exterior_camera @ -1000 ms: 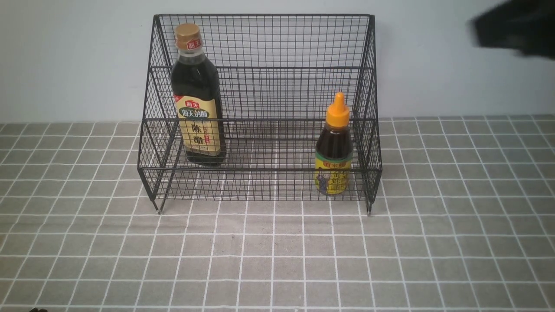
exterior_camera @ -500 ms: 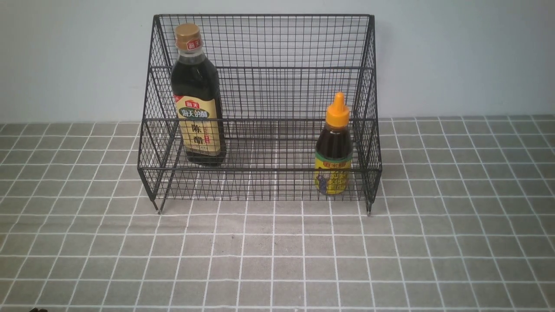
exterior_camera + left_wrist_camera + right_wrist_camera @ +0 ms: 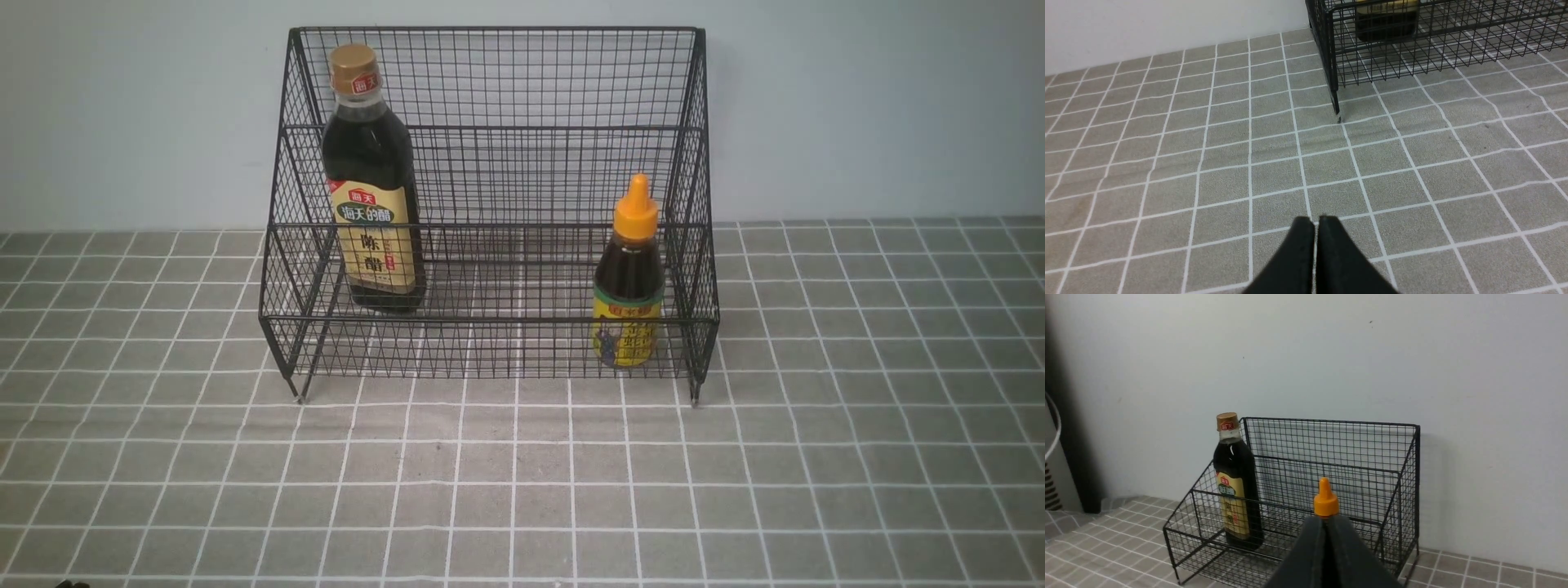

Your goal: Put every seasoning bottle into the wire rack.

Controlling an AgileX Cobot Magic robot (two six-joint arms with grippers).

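Front view: the wire rack (image 3: pixel 490 204), a black mesh two-tier stepped frame with a tall back, stands on short legs on the table (image 3: pixel 522 490), which is covered by a grey cloth with a white grid pattern. The rack's back is close to the pale wall (image 3: pixel 857 106). Both seasoning bottles are upright inside the rack, well apart from each other. The tall bottle (image 3: pixel 371 184), with gold cap, dark liquid and beige-green label, stands at the rack's left end. The short bottle (image 3: pixel 627 278), with orange nozzle cap and yellow label, stands at the right end on the lower front tier, its label seen through the front mesh. Neither arm appears in this view.

Left wrist view: the left end effector (image 3: pixel 1315 228) has its two black fingers pressed together with nothing between them. It sits above bare cloth, apart from the rack's front corner leg (image 3: pixel 1336 110). The base of the tall bottle shows through the mesh.

Right wrist view: the right end effector (image 3: pixel 1327 526) likewise has its fingers together and empty. It is raised and faces the rack from a distance, its tips overlapping the short bottle's body so that only the orange cap (image 3: pixel 1325 498) shows above them. The tall bottle stands to one side within the rack.
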